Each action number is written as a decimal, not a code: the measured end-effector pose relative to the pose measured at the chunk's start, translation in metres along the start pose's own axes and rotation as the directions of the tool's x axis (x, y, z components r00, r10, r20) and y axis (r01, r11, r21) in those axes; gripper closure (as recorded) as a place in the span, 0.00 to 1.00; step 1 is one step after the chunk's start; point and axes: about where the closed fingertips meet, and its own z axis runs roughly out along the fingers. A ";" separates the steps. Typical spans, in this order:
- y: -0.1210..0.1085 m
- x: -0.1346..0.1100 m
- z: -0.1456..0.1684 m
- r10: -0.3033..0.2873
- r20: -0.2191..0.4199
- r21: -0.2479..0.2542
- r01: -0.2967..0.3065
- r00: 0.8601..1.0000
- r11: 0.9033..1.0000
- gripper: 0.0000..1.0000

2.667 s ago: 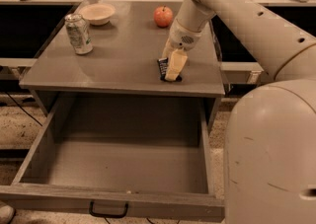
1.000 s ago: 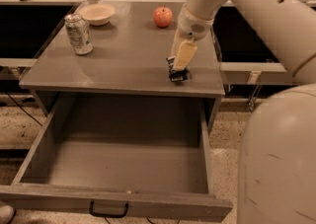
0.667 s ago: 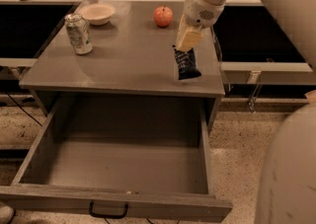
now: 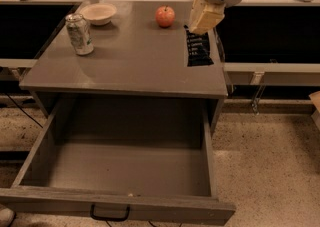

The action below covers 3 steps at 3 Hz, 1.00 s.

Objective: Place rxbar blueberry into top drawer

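The rxbar blueberry (image 4: 199, 49), a dark wrapper with pale text lines, hangs upright from my gripper (image 4: 204, 21) above the right rear part of the grey counter (image 4: 130, 66). The gripper reaches in from the top right and its tan fingers (image 4: 206, 15) are shut on the bar's upper end. The top drawer (image 4: 55, 201) stands pulled wide open below the counter. Its inside is bare, and a black loop handle (image 4: 110, 214) sits on the front panel. The bar is behind and above the drawer's right side.
On the counter stand a silver soda can (image 4: 80, 33) at the left, a white bowl (image 4: 99, 13) at the back left, and a red apple (image 4: 165, 16) just left of the gripper. A speckled floor (image 4: 270, 171) lies to the right of the drawer.
The gripper has risen from the counter with the bar in its fingers and shifted up and slightly right. The bar now hangs in the air instead of resting on the counter.
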 end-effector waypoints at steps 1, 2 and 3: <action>0.000 0.000 -0.002 -0.001 0.001 0.002 0.001 1.000 1.000 1.00; 0.001 -0.001 0.000 0.002 0.023 0.010 -0.002 1.000 1.000 1.00; 0.015 -0.007 0.000 0.017 0.081 0.011 -0.018 0.997 1.000 1.00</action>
